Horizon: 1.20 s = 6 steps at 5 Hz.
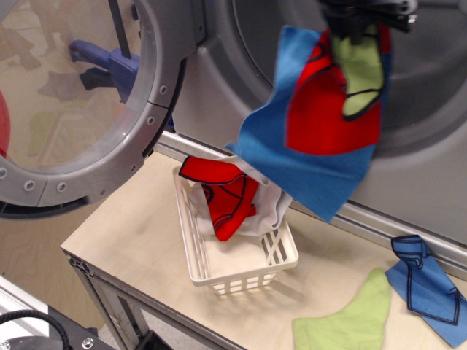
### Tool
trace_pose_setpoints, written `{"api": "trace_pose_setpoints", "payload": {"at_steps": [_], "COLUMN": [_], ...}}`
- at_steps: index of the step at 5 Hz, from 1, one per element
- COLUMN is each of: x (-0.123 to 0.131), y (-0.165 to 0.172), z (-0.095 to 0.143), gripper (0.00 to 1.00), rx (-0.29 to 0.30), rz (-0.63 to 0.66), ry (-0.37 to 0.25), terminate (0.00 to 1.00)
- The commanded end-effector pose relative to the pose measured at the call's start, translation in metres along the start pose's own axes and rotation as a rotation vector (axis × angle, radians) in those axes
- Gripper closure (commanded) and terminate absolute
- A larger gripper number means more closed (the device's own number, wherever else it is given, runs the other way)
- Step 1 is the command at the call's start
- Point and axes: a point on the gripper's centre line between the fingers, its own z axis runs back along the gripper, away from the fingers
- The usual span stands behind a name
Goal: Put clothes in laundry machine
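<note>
A bundle of felt clothes hangs in mid-air before the open mouth of the large grey front-loading laundry machine (pixel 423 80): a big blue sheet (pixel 306 157), a red piece (pixel 325 120) lying against it, and a lime green black-outlined sock (pixel 360 80) on top. The black gripper (pixel 363 16), only partly in frame at the top edge, is clamped on the upper end of the bundle. The machine's round clear-window door with its bolted grey rim (pixel 142 138) stands swung open to the left. Below, a small white slatted basket (pixel 241 270) on the pale wooden table (pixel 124 233) holds a red black-outlined garment (pixel 226 197) and a white cloth (pixel 271 208). A lime green piece (pixel 350 317) and a blue black-outlined piece (pixel 427 288) lie on the table at right, near each other.
</note>
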Motion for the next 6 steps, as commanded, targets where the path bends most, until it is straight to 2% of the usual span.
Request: {"api": "trace_pose_setpoints", "payload": {"at_steps": [1,2,3,4,5,6], "x": [0.043,0.047,0.046,0.049,0.043,0.033], "y": [-0.002,0.001,0.007,0.012,0.013,0.011], "z": [-0.014,-0.035,-0.049,-0.052,-0.044,-0.035], "gripper": [1.00,1.00,0.00,0.00,0.00,0.00], "rx": [0.047,0.065,0.094,0.094,0.064,0.027], "rz": [-0.079,-0.099,-0.083,-0.038,-0.010,-0.019], "ry": [-0.208,-0.227,-0.223,-0.223,-0.209,-0.125], "terminate": [0.00,0.00,0.00,0.00,0.00,0.00]}}
